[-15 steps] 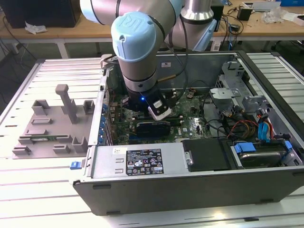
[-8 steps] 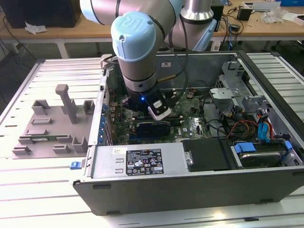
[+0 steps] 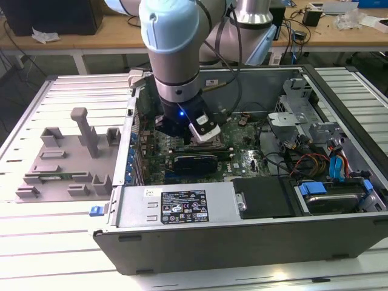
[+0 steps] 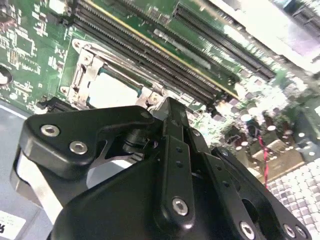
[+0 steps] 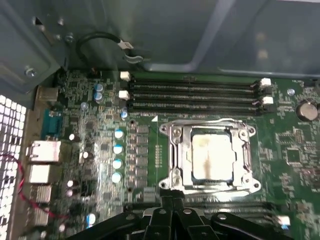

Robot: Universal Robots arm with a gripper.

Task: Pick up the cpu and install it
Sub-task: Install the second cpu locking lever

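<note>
The small flat square cpu with the shiny silver top (image 5: 212, 156) lies flat inside the square socket w/ the metal frame (image 5: 210, 155) on the green circuit board (image 5: 100, 150). Its edges run along the frame's edges, so it looks seated, not crooked. No long side to speak of, since it's square.

The black gripper (image 5: 172, 212) sits just beside the socket, at the frame's edge, low over the board. The cpu lies ahead and to the right of the fingertips in the first wrist view, a short way out, not between them. In the second wrist view the black gripper (image 4: 167, 112) points its tip at the frame's corner and the cpu (image 4: 112, 92) shows pale just past it.

The fingers (image 5: 165, 220) look pressed close together, w/ no gap showing and nothing held in them.

In the exterior view the grey and blue robot arm (image 3: 173, 54) reaches down into the open grey metal computer case (image 3: 242, 242), w/ the gripper (image 3: 195, 142) right over the board's middle.

My guess: the cpu is already in its place.
</note>
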